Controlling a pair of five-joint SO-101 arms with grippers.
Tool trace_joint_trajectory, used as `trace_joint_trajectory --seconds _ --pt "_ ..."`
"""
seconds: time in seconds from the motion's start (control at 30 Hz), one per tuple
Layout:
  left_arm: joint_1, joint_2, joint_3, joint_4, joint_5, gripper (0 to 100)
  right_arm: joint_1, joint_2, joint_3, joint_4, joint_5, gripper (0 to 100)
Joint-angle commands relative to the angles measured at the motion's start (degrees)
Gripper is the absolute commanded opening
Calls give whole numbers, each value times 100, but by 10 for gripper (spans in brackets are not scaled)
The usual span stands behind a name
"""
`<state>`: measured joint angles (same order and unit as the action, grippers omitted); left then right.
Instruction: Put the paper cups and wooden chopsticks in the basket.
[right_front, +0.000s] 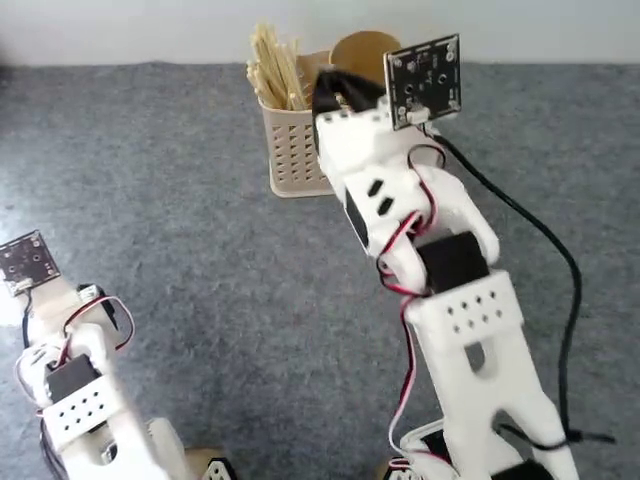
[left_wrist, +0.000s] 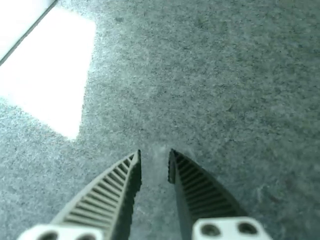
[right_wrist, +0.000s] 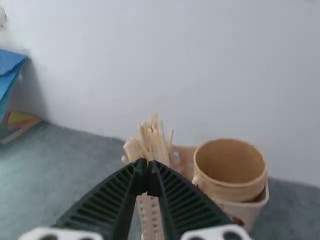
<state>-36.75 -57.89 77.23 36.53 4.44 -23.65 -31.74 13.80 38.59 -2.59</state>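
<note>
grey felt-like carpet (right_front: 180, 200) covered the table, with a white wall (right_wrist: 200, 50) behind it. the right gripper (right_wrist: 147, 174) had its jaws pressed together with nothing visible between them, and it hung just in front of the basket (right_front: 295, 150), a little above its rim. directly beyond its tips the wooden chopsticks (right_wrist: 152, 135) stood upright in a bundle in the basket. beside them the paper cups (right_wrist: 230, 165) sat nested in the same basket. judging by that, the loading looked finished, so the step in hand was probably a withdrawal. the arm would do well to lift clear first and then draw back, keeping the jaws off the chopstick ends and the rim so the light basket was not tipped. the left gripper (left_wrist: 154, 159) hung well away from the basket, jaws a little apart and empty, close over bare carpet, with a bright pale patch (left_wrist: 45, 75) ahead of it. farther out, something blue (right_wrist: 10, 70) leaned by the wall.
</note>
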Motion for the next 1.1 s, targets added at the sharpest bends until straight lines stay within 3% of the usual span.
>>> trace_joint_trajectory --seconds 0.0,0.17,0.37,0.5,0.67,0.83,1.07 --pt "79 -105 -40 -149 -53 95 13 -462 -18 1033 -62 9" --pt "343 -105 -48 -141 -53 95 22 -1051 607 2018 -62 9" --pt "774 -114 -66 -141 62 95 22 -2800 2365 2176 -70 9" --pt "1152 -114 -207 79 1073 95 57 -4251 3763 2185 -62 9" --pt "1829 -114 -470 826 1345 95 708 -5868 5152 2202 -62 9" --pt "2268 -114 -479 941 1345 91 1349 -7204 6171 2422 -44 9" --pt "2277 -571 -611 1521 1380 72 1859 -7116 6374 2756 -70 9"
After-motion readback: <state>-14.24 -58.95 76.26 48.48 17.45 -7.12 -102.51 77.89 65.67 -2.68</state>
